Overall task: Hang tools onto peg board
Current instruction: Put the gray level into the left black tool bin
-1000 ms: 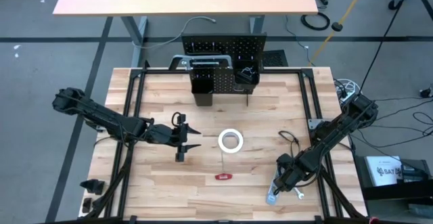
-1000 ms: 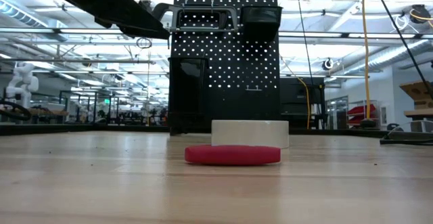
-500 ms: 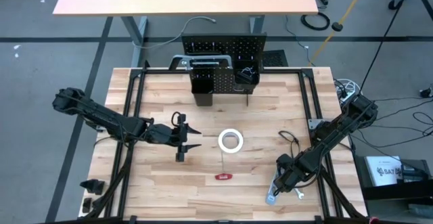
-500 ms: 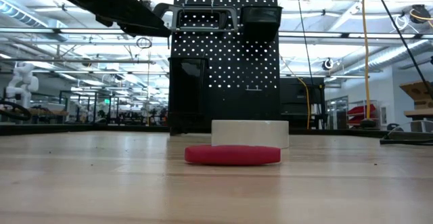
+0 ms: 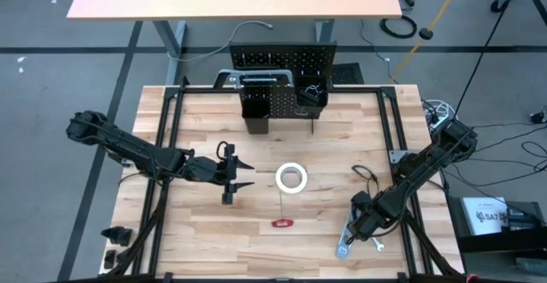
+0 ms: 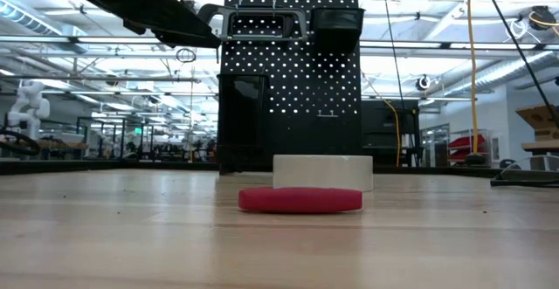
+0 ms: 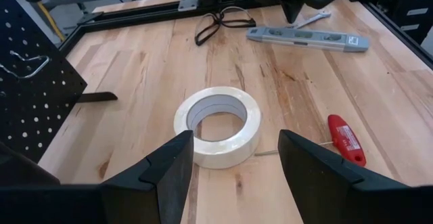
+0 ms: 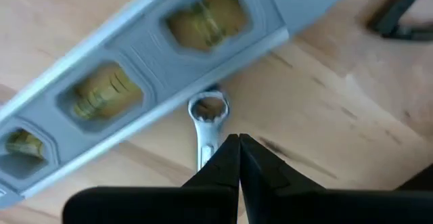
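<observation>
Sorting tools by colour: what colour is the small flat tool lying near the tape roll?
Red, clearest in the left wrist view, beside the white tape roll.

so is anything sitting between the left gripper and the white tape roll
Nothing visible does. In the left wrist view the left gripper is open, and the white tape roll lies flat on bare wood straight ahead of it. The red-handled tool lies off to one side, and the silver level lies farther beyond the roll.
</observation>
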Robot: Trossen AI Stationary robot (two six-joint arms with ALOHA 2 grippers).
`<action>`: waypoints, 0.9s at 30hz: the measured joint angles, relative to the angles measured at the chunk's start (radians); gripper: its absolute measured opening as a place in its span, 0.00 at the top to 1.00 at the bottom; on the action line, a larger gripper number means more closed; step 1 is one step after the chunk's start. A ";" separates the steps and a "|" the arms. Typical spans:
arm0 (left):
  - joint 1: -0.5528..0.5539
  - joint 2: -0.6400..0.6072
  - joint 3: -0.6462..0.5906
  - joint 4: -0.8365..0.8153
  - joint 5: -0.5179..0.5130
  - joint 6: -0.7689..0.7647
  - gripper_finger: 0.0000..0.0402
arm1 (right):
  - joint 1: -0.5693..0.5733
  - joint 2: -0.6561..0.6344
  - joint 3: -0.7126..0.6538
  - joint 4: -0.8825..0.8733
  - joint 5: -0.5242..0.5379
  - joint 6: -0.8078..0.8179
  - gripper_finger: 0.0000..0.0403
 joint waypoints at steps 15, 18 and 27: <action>0.000 0.000 0.000 0.000 0.000 0.000 0.45 | -0.046 -0.096 0.002 -0.012 0.094 -0.047 1.00; 0.000 0.000 0.000 0.000 0.000 0.000 0.45 | -0.046 -0.093 0.002 0.008 0.094 -0.066 0.98; 0.000 0.000 0.000 -0.001 0.000 0.000 0.45 | -0.046 -0.093 0.002 0.005 0.090 -0.046 0.80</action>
